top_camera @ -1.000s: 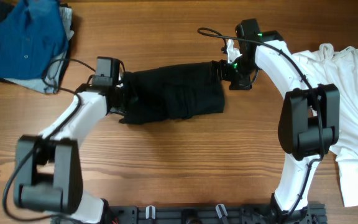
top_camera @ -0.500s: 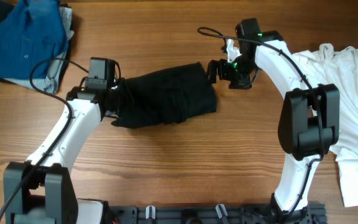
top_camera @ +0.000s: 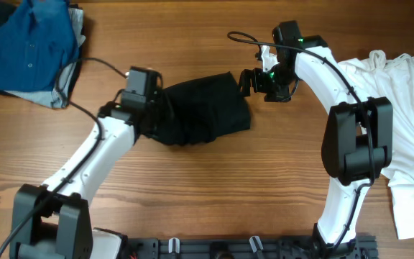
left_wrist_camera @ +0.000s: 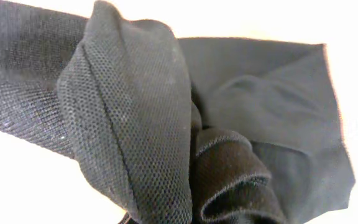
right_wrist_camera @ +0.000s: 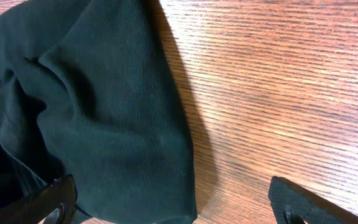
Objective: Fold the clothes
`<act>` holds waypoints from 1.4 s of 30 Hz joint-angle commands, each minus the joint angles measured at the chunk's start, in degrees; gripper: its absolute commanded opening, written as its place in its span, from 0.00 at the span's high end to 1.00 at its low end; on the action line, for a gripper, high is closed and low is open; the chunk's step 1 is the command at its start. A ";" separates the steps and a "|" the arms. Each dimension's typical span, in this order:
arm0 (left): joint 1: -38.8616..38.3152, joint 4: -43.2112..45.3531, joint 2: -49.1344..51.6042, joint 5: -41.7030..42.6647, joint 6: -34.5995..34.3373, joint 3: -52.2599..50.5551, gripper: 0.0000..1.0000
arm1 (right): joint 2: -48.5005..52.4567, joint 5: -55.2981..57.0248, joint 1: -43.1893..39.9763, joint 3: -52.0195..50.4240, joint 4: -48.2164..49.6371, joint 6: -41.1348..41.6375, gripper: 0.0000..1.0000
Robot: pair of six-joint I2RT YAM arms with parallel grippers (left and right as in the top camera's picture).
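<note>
Overhead: black shirt lies mid-table as a half-folded bundle with its left end bunched up; left hand sits on that end, fingers buried in cloth, and the raised bunch in the left wrist view reads as clamped in it; right hand is just beside the right edge, wide open, holding nothing. My read: carry the left end over low and flat; land it edge on edge; let go only once the cloth rests; pin the right edge with the right hand so the bundle doesn't drag.
</note>
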 commanded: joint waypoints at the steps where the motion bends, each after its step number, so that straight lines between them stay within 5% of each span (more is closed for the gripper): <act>1: -3.93 2.89 -1.49 -1.40 -2.86 -0.09 0.96 | -0.66 0.76 0.17 1.14 -0.24 -1.31 0.00; 17: -8.46 4.52 -1.49 -2.51 -4.70 -0.07 0.96 | -0.63 3.76 0.20 1.11 -1.36 -4.11 0.05; 19: -8.46 4.55 -1.49 -2.49 -4.72 -0.07 0.96 | -0.42 3.80 0.17 1.11 -0.98 -4.20 0.32; 20: -8.46 4.52 -1.49 -2.49 -4.72 -0.02 0.96 | -0.11 3.72 0.17 1.01 -0.33 -4.07 0.68; 21: -8.46 4.50 -1.49 -2.47 -4.72 0.04 0.96 | 0.17 3.69 0.17 0.94 -0.02 -3.93 0.87; 22: -8.46 4.50 -1.49 -2.47 -4.72 0.07 0.96 | 0.59 3.26 0.17 0.92 0.33 -3.69 0.96; 42: -8.74 4.09 -1.49 -2.45 -4.70 3.50 0.96 | 9.90 -1.90 0.24 0.09 1.73 -2.69 0.96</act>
